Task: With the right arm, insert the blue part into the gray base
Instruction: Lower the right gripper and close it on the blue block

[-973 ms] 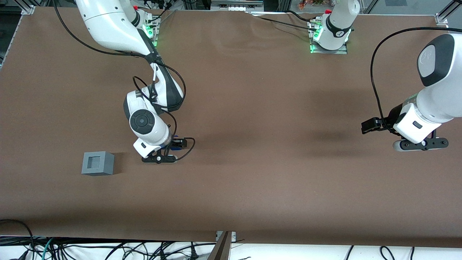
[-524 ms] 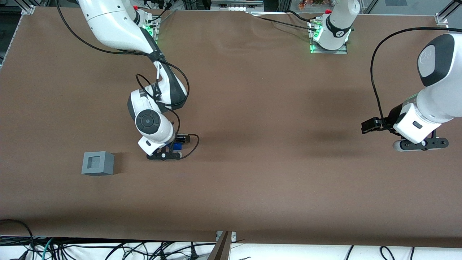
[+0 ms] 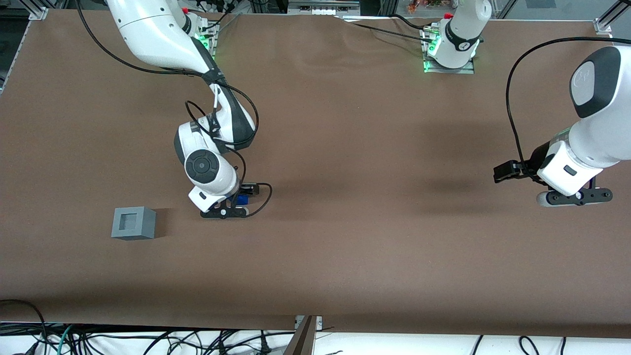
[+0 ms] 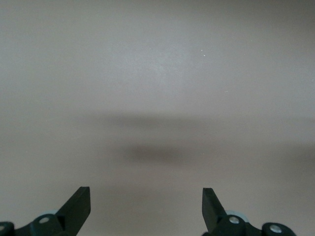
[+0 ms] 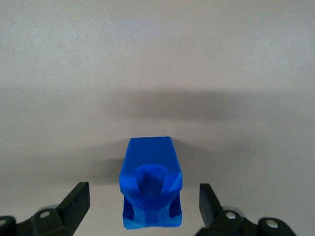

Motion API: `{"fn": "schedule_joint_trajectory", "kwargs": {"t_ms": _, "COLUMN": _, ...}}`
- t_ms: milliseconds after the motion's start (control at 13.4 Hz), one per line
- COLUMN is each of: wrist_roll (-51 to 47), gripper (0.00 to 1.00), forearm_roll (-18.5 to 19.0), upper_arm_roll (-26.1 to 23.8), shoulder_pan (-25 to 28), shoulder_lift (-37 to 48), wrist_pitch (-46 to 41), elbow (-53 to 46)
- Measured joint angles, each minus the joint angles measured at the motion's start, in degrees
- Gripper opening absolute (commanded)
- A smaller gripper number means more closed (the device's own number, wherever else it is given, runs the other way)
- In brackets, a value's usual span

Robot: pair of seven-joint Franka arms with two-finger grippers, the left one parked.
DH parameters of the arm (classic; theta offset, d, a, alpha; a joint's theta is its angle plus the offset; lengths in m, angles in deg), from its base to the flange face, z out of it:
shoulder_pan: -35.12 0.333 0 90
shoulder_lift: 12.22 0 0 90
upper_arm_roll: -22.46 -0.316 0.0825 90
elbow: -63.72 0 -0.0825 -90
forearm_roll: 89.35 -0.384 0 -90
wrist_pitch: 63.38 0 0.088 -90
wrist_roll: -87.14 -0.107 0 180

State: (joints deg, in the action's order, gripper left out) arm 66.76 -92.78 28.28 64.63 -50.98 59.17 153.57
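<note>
The right arm [image 3: 197,84] reaches down over the brown surface [image 3: 345,236], its claw [image 3: 235,206] low over the blue part [image 3: 241,199]. In the wrist view the claw [image 5: 142,206] is spread wide, one finger [image 5: 76,201] on each side of the part [image 5: 150,184], with clear gaps between the fingers and the part; nothing is pinched. The part lies on the surface between them, a hollow faceted end facing the wrist camera.

The gray base [image 3: 133,223] sits on the surface well apart from the part, toward the working arm's end and a little nearer the front camera. Its square recess faces up. A thin black cable [image 3: 261,197] loops beside the claw.
</note>
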Motion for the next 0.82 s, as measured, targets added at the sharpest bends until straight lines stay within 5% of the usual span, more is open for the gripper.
{"fn": "schedule_joint_trajectory", "kwargs": {"t_ms": 299, "wrist_roll": 1.83, "gripper": 0.98, "forearm_roll": 0.00, "upper_arm_roll": 0.14, "shoulder_pan": -0.19, "shoulder_lift": 0.00, "wrist_pitch": 0.03, "elbow": 0.00}}
{"fn": "schedule_joint_trajectory", "kwargs": {"t_ms": 374, "wrist_roll": 2.03, "gripper": 0.90, "forearm_roll": 0.00, "upper_arm_roll": 0.14, "shoulder_pan": -0.20, "shoulder_lift": 0.00, "wrist_pitch": 0.05, "elbow": 0.00}}
{"fn": "schedule_joint_trajectory", "kwargs": {"t_ms": 599, "wrist_roll": 2.28, "gripper": 0.40, "forearm_roll": 0.00, "upper_arm_roll": 0.16, "shoulder_pan": -0.22, "shoulder_lift": 0.00, "wrist_pitch": 0.11, "elbow": -0.07}}
{"fn": "schedule_joint_trajectory", "kwargs": {"t_ms": 824, "wrist_roll": 2.35, "gripper": 0.23, "forearm_roll": 0.00, "upper_arm_roll": 0.17, "shoulder_pan": -0.22, "shoulder_lift": 0.00, "wrist_pitch": 0.14, "elbow": -0.28}}
